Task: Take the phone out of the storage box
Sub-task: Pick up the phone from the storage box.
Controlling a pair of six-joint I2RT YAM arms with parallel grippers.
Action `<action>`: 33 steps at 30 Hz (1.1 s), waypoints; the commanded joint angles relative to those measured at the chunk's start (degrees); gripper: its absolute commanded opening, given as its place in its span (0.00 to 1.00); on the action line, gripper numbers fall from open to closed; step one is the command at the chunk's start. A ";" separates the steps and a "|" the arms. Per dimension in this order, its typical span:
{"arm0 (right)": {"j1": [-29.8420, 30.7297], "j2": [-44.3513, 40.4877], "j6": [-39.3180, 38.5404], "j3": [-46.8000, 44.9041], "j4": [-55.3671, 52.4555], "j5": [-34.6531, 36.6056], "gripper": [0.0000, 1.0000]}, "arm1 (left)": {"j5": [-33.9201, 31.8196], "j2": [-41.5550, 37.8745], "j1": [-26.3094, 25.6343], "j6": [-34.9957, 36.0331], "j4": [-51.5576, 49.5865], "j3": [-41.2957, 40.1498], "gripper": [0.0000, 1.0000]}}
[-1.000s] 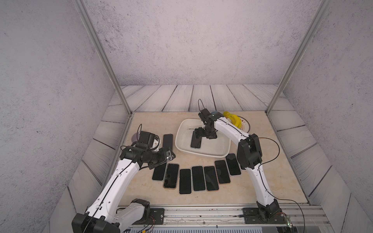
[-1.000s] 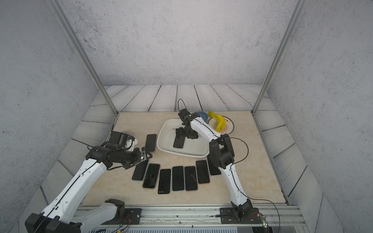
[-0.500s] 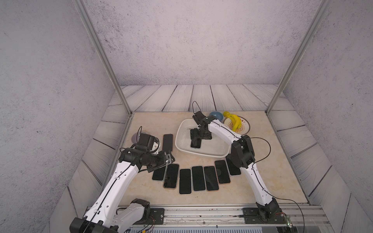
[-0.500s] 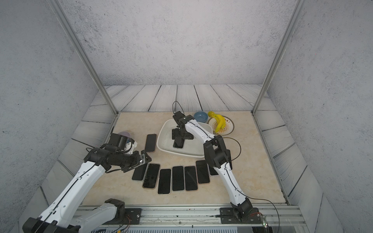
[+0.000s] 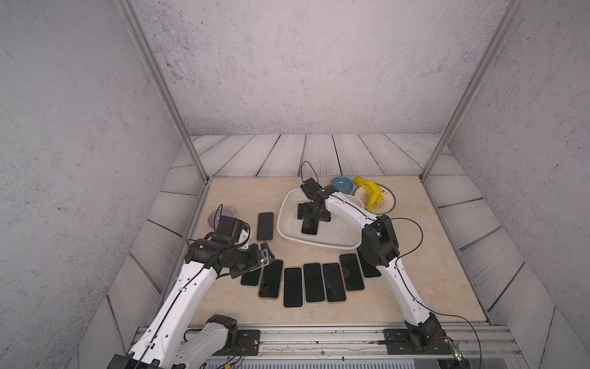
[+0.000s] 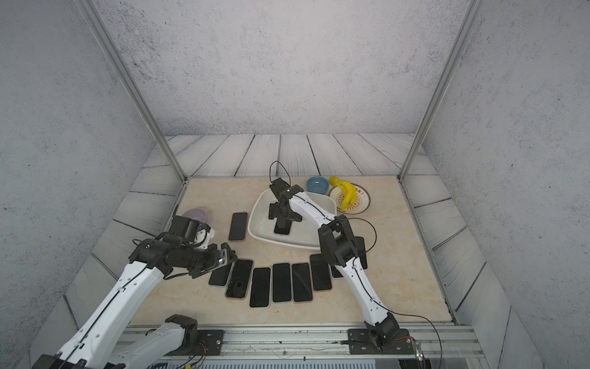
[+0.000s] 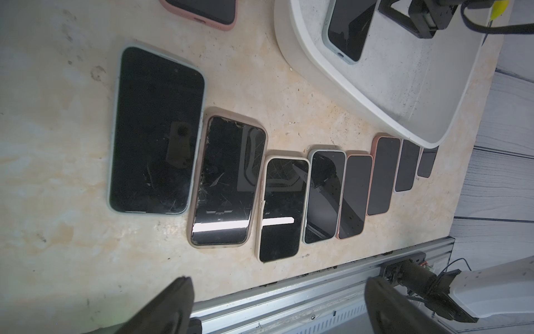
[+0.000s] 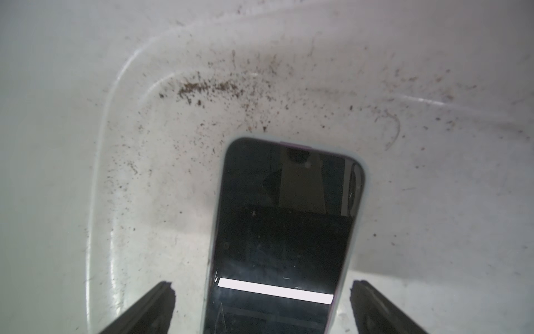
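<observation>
Phone (image 8: 284,231) flat in storage box (image 8: 57,121), clear of walls, between spread right fingers (image 8: 150,311); left fingers (image 7: 170,306) spread.

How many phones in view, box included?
10. One black-screened phone lies in the shallow white plastic storage box; one pink-cased phone lies alone left of it; eight form the curved front row, two partly behind the right arm. More could be hidden.
</observation>
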 commanded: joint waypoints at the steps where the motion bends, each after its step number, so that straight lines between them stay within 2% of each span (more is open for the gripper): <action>1: 0.23 2.06 1.97 0.90 -2.33 3.65 1.00 | -0.62 -0.83 -0.44 0.71 -1.30 -0.56 0.99; 11: 0.32 5.23 3.18 1.68 -2.86 3.65 1.00 | -0.92 -1.45 -0.97 0.97 -2.48 -0.53 0.98; 18: 0.30 6.52 2.18 0.34 -3.85 -0.92 0.99 | -0.97 -1.45 -1.24 0.81 -2.22 -0.67 0.99; 22: 1.09 5.32 2.21 -2.65 -4.92 -3.23 0.95 | -0.57 -0.87 -1.32 0.56 -1.13 -0.59 0.98; 26: 3.16 4.57 0.95 -5.12 -7.68 -1.97 0.90 | -0.07 0.13 -1.46 0.31 0.22 -0.33 0.99; 33: 4.30 5.21 -1.01 -6.21 -12.55 1.94 0.90 | 0.40 1.66 -1.85 -0.03 1.57 0.77 0.99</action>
